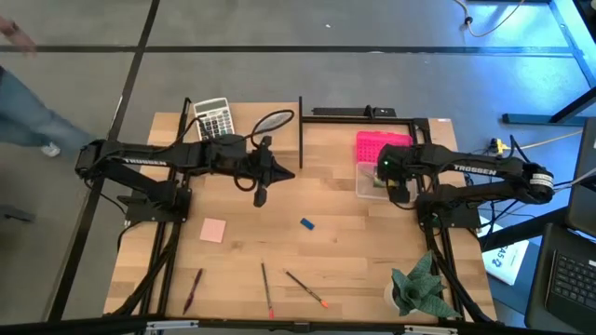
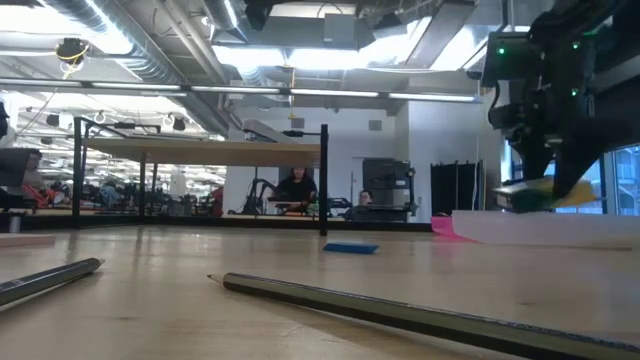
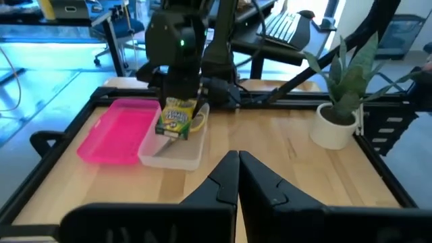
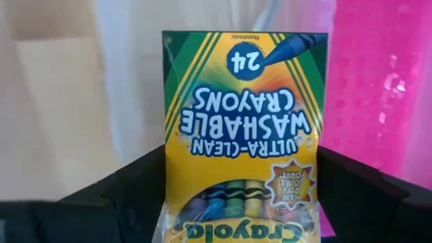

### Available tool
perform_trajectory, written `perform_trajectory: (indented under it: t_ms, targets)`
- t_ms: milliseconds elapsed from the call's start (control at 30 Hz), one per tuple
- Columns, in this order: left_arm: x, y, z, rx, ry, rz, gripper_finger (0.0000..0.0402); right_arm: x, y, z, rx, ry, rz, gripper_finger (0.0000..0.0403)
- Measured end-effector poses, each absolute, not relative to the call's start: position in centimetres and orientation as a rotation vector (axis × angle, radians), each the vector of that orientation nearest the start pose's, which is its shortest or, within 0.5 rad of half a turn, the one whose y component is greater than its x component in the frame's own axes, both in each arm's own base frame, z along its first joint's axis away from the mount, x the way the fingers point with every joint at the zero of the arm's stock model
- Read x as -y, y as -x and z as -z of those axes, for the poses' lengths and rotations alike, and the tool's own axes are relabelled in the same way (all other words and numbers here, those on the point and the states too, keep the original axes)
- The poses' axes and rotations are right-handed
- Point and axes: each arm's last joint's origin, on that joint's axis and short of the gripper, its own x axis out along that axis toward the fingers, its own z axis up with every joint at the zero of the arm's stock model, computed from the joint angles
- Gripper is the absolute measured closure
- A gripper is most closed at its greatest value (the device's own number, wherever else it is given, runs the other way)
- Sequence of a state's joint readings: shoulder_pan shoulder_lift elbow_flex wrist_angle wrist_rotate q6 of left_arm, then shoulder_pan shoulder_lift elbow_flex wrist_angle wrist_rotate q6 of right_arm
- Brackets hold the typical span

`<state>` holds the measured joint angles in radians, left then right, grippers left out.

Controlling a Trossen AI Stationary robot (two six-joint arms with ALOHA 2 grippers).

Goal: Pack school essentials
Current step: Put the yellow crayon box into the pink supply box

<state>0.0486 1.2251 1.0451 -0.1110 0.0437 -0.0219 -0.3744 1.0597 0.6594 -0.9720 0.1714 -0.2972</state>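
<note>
My right gripper (image 1: 396,184) is shut on the yellow-green crayon box (image 3: 177,117) over a clear tray (image 3: 173,152) beside a pink lid (image 3: 113,131). Something yellow (image 3: 200,120) lies in the tray behind the crayon box. My left gripper (image 1: 261,182) hovers shut over the table's middle and touches nothing. A pink note pad (image 1: 213,230), a blue eraser (image 1: 306,223) and three pencils (image 1: 194,288) (image 1: 267,288) (image 1: 305,288) lie flat on the table. My right gripper pinches the crayon box between its two fingers (image 4: 121,192), one on each narrow side near the "Crayola" end (image 4: 236,226). The fingers come from above, pointing down. The box hangs tilted below them, all of it above the clear tray's rim.
A calculator (image 1: 212,117) sits at the far left of the table. A thin black post (image 1: 300,130) stands at the far edge. A potted plant (image 1: 421,287) stands at the near right corner. Bare wood lies between the eraser and the tray.
</note>
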Motion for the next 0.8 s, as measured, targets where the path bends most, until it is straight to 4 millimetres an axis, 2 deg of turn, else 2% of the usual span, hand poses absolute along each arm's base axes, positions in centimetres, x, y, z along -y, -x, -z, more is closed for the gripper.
perform_trajectory:
  t_ms: [533, 800]
  targets:
    - [-1.2, -27.5, -34.0, -0.282, 0.035, -0.008, 0.0401, 6.9, -12.8, -17.4, -1.544, 0.104, 0.236, 0.007]
    - [-1.2, -27.5, -34.0, -0.282, 0.035, -0.01, 0.0401, 7.1, -12.8, -17.2, -1.536, 0.123, 0.255, 0.007]
